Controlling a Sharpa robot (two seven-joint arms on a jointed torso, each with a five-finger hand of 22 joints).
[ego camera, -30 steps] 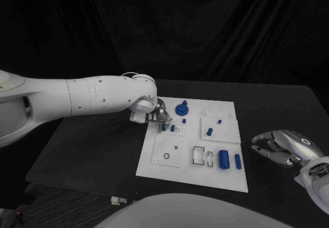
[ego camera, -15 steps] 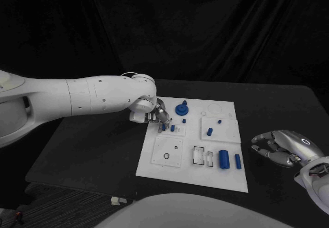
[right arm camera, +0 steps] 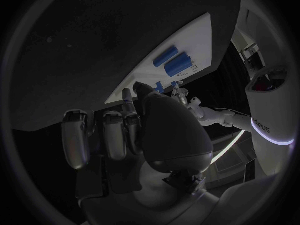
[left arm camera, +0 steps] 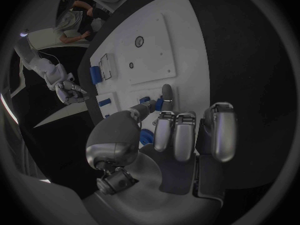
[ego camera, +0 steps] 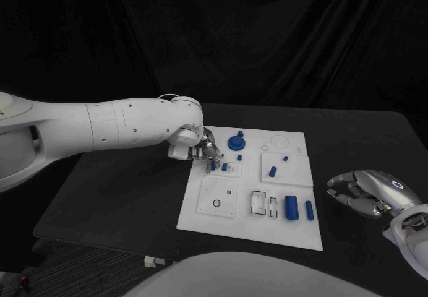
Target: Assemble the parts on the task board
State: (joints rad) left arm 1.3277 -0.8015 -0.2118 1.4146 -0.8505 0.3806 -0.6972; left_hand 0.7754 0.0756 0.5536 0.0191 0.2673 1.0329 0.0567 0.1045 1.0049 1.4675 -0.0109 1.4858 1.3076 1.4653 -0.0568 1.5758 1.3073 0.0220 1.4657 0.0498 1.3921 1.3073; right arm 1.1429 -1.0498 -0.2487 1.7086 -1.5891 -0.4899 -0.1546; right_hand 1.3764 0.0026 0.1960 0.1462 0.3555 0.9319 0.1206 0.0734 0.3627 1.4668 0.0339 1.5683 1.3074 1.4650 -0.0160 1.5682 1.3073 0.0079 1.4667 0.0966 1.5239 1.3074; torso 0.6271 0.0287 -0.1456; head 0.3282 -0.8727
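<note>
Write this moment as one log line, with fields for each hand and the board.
left hand: pinches blue part over board | right hand: off board, holds nothing, fingers curled

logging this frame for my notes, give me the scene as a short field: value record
surface: black table
board: white task board, flat at mid-table
left hand: silver left hand at the board's far left corner, pinching a small blue peg
right hand: silver right hand off the board's right edge, fingers curled, holding nothing
loose parts: two blue cylinders lying near the board's right edge
standing part: blue knob
</note>
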